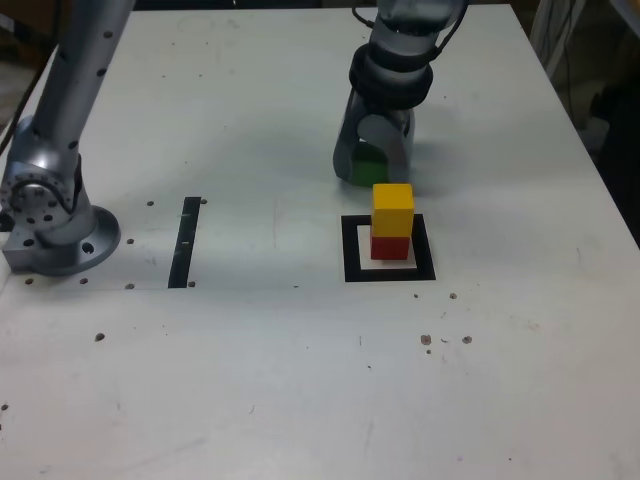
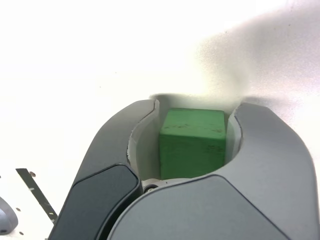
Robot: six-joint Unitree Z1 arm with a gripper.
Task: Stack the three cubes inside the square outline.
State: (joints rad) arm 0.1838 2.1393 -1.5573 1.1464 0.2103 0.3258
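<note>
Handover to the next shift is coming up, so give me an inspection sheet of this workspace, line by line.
Surface: white table, dark specks and chips; black tape strip near the arm's base.
Job's things: yellow cube on red cube, inside square outline; green cube outside it, between the hand's fingers.
Clutter: nothing seen.
Hand: around the green cube; firm grip cannot be told.
Cables: dark cable by the wrist.
Surroundings: dim beyond the table, details unclear.
</note>
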